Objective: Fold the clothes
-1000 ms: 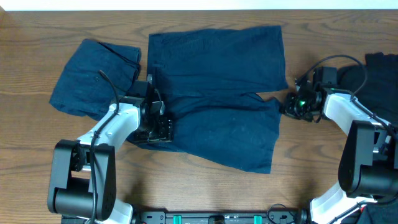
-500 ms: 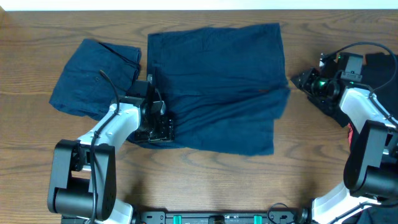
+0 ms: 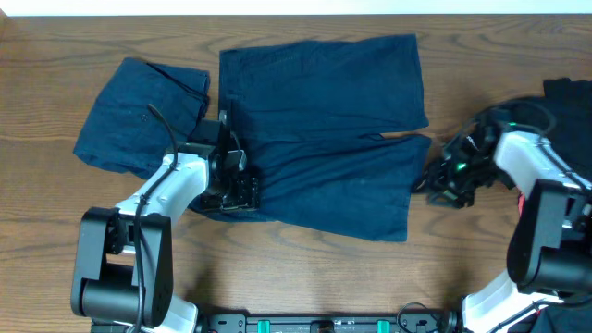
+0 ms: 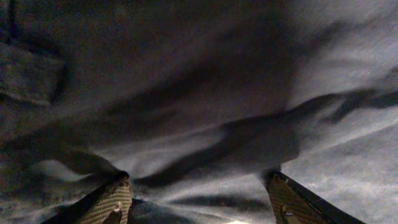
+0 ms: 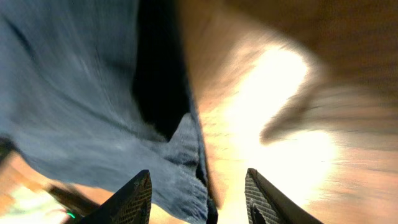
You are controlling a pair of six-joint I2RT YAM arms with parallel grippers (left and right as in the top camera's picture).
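A pair of dark navy shorts lies spread flat mid-table, both legs pointing right. My left gripper rests on the waistband end; in the left wrist view its fingers stand wide apart and press into wrinkled fabric, so the gripper is open. My right gripper sits just right of the lower leg's hem. It is open, with the hem corner lying loose between its fingers. Another navy garment lies folded at the left.
A dark cloth pile lies at the right edge behind the right arm. Bare wooden table runs along the front. The arm bases stand at the front left and front right.
The right gripper went from shut to open. It swung up and right by the legs' hems, then came down beside the lower leg's hem. The lower leg shifted slightly right. The left arm stayed still.
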